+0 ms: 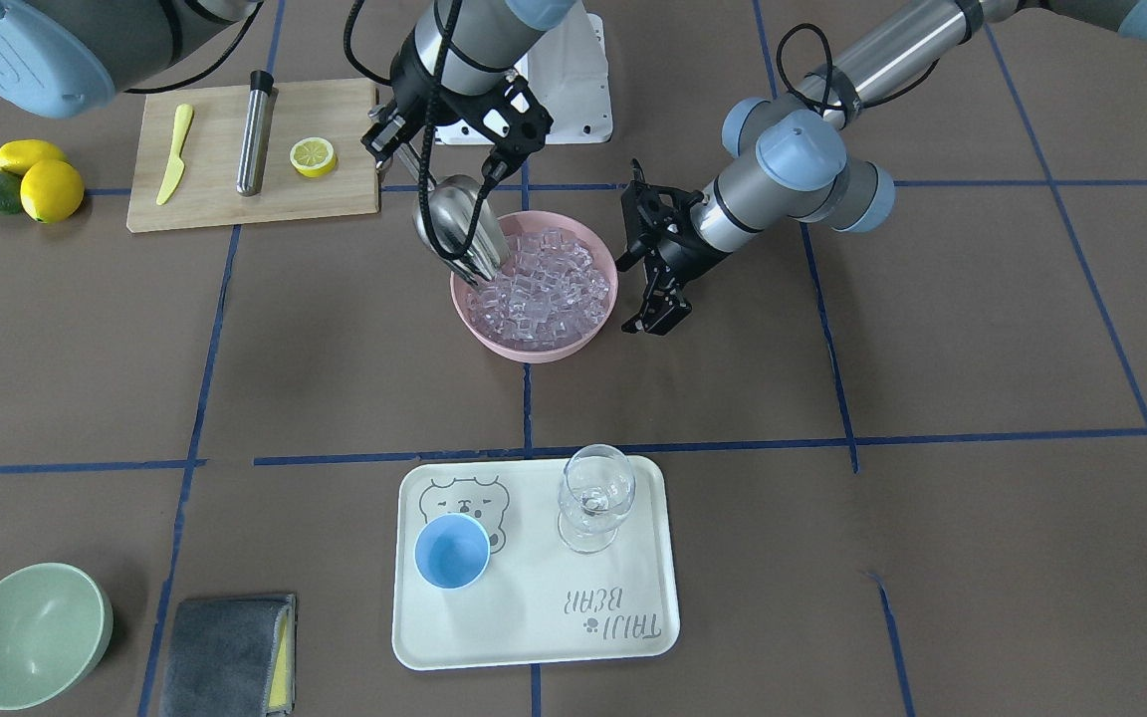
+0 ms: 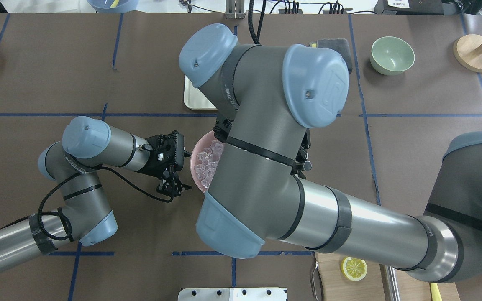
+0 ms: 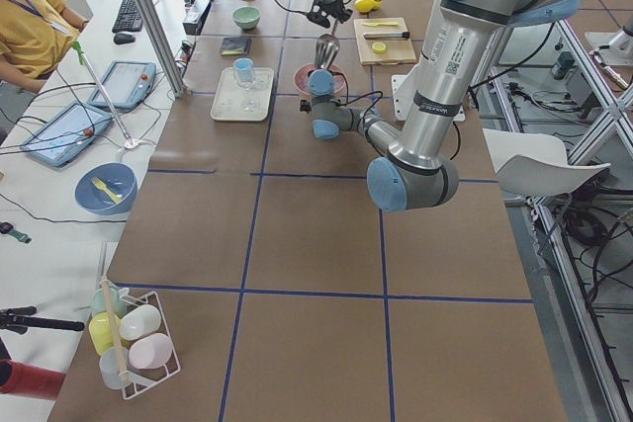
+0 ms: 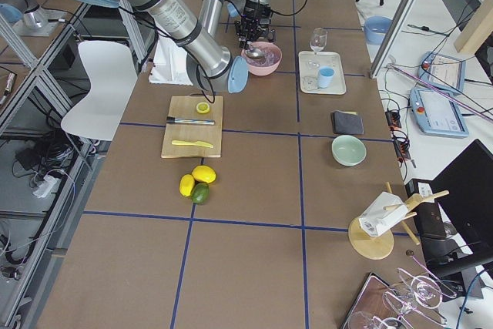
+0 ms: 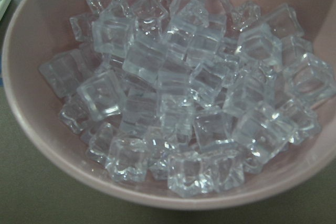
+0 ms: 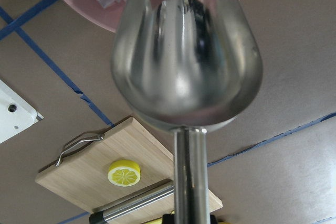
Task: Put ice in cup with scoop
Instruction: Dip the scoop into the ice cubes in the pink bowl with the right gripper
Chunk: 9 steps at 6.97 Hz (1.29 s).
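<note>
Light-blue for the target: finds the cup seemingly empty at the bear-print corner of the tray, well apart from the digging. Clamps the scoop by its rod in the right gripper, trough tipped mouth-down at the rim of the pink bowl nearest the cutting board, lip among the ice. Hangs the left gripper spread and empty just beside the opposite rim. Judged mid-dig, probably nothing loaded yet. Next: drive under the cubes, level out, lift, carry to the cup.
</note>
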Tool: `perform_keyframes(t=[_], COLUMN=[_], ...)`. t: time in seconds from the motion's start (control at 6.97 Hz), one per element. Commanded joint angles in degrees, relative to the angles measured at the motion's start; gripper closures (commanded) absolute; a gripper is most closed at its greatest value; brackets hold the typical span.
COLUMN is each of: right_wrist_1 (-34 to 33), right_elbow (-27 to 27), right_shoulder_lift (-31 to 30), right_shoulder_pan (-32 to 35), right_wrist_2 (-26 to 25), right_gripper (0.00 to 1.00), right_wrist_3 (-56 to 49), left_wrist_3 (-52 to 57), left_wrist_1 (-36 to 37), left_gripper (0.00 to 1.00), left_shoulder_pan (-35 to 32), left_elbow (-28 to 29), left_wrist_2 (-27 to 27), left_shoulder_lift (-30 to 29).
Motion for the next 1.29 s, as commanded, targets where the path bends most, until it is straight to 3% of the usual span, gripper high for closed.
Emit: perform_keyframes(t=[0.0, 0.72, 1.15], right_wrist_1=[0.1, 0.3, -3.9], right_elbow=[-2.6, -3.8, -3.9], right_shoulder_lift=[1.0, 1.7, 1.8], right_shoulder_pan=[-0.2, -2.4, -2.4], right_wrist_2=[-2.1, -4.1, -7.2], right_gripper=[1.0, 1.0, 1.0], right_wrist_3=[-4.8, -5.2, -7.1], left_wrist_3=[0.0, 0.1, 0.0], left_wrist_1=[0.0, -0.1, -0.6], left_gripper=[0.0, 0.0, 0.0], left_shoulder_pan=[0.0, -0.1, 0.0], left_elbow=[0.1, 0.1, 0.1], left_wrist_2=[0.0, 0.0, 0.0], left_shoulder_lift=[0.1, 0.1, 0.0])
